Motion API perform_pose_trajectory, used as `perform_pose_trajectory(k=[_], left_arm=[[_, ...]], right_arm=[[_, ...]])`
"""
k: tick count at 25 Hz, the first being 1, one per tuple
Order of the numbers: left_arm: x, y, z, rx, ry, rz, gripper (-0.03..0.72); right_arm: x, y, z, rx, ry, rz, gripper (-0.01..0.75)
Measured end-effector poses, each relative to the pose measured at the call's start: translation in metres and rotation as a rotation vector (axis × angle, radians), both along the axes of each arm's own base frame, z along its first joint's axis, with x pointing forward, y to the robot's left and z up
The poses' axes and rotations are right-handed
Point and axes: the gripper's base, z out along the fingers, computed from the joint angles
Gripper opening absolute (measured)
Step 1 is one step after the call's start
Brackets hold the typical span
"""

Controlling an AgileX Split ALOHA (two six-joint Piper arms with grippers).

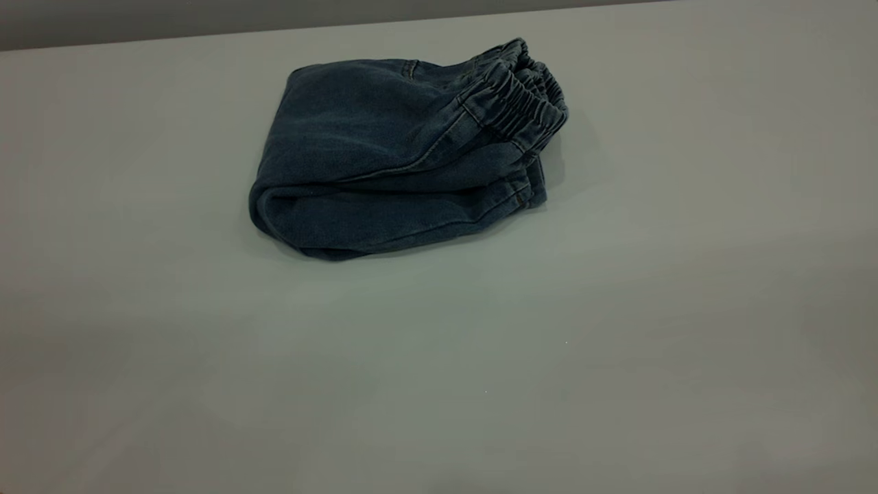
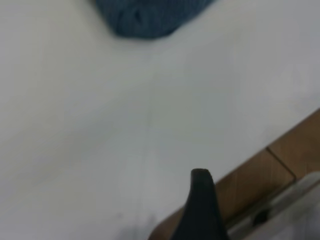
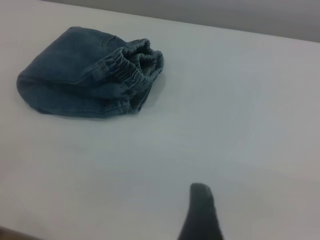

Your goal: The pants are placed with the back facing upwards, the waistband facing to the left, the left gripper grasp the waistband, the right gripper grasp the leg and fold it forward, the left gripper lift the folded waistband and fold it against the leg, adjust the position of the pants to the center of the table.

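Note:
The pants [image 1: 384,158] lie folded into a compact blue denim bundle on the table [image 1: 480,357], at the far middle in the exterior view. The ruched waistband [image 1: 525,96] sits on top at the bundle's right end, over a stitched leg hem [image 1: 525,193]. No gripper touches the cloth, and neither arm shows in the exterior view. The left gripper [image 2: 200,210] appears only as a dark tip near the table's edge, far from the pants [image 2: 150,17]. The right gripper [image 3: 201,215] is likewise a dark tip above bare table, well away from the pants [image 3: 75,75] and waistband [image 3: 137,62].
A grey wall [image 1: 206,17] runs behind the table's far edge. In the left wrist view, brown wooden flooring [image 2: 280,160] and a pale metal piece [image 2: 295,200] lie beyond the table's edge. Bare tabletop surrounds the bundle on all sides.

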Motion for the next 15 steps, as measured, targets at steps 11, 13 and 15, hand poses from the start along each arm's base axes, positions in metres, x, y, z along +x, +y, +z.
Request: perform_pose_trajectory(k=[11, 13, 15], left_arm=[[0.0017, 0.0033, -0.0083, 0.024, 0.021, 0.051, 0.517], [0.0017, 0.0033, -0.0083, 0.024, 0.021, 0.051, 0.517], [0.0017, 0.0033, -0.0083, 0.024, 0.021, 0.051, 0.517]], right_arm=[[-0.0002, 0.0001, -0.0003, -0.003, 0.003, 0.003, 0.461], [-0.0002, 0.0001, -0.0003, -0.003, 0.003, 0.003, 0.461], [-0.0002, 0.0002, -0.0003, -0.002, 0.003, 0.003, 0.461]])
